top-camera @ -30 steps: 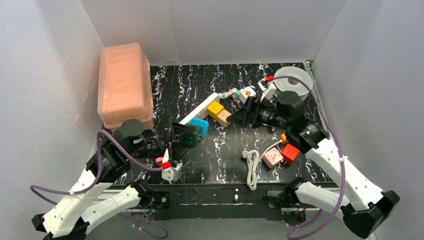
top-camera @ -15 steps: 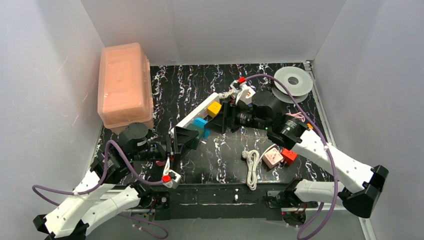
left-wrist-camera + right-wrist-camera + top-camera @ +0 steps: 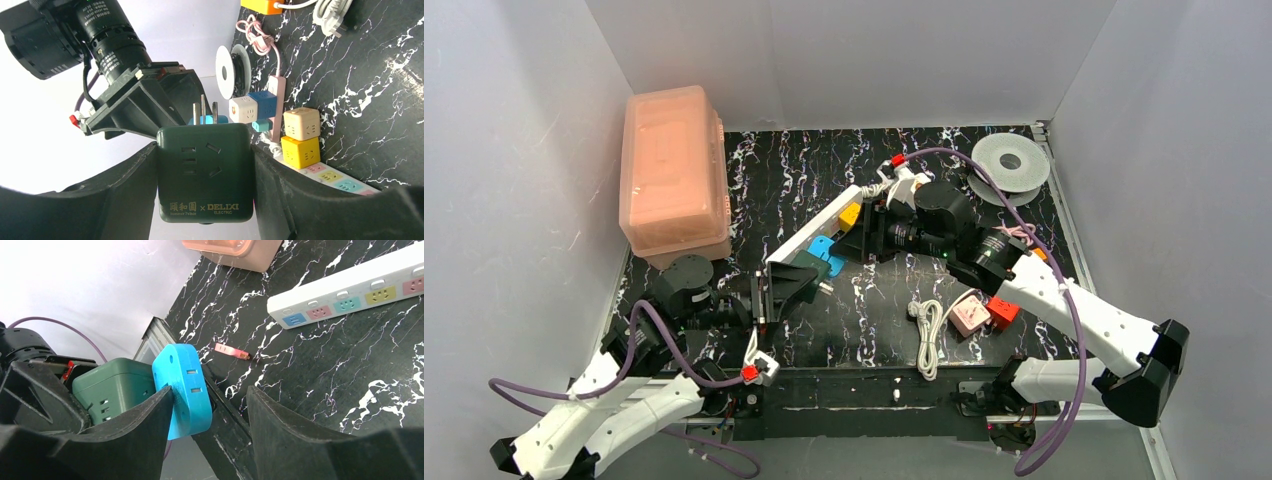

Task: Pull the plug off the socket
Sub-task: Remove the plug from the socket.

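Long white rectangular power strip [image 3: 350,292], row of pastel outlet faces: flat and diagonal on black white-veined tabletop [image 3: 864,310], left of centre. End outlets bare in the right wrist view. Further along, yellow cube adapter [image 3: 300,151] on the strip, with beige cube adapter [image 3: 301,124] touching the yellow one.

Dark green cube adapter [image 3: 204,172], metal prongs exposed: held off the strip, close to its near end. Clamped on both flanks by left gripper [image 3: 205,150], fingers pressed against the cube.

Flat bright-blue plug block [image 3: 182,387]: just beside the green cube's prong end; joined or only touching, cannot tell. Set between the fingers of right gripper [image 3: 210,392], jaws apart, one finger against the block's edge, a gap at the other.

Surroundings:
- small pink stick [image 3: 231,351] loose on the tabletop, near the strip's end
- slim pink bar [image 3: 276,110] beyond the yellow cube
- coiled white cord [image 3: 927,325] near the front edge
- pale pink block [image 3: 971,315] touching red block [image 3: 1004,312], right of the cord
- translucent round spool [image 3: 1011,162], far right corner
- salmon translucent lidded box [image 3: 672,170], far left
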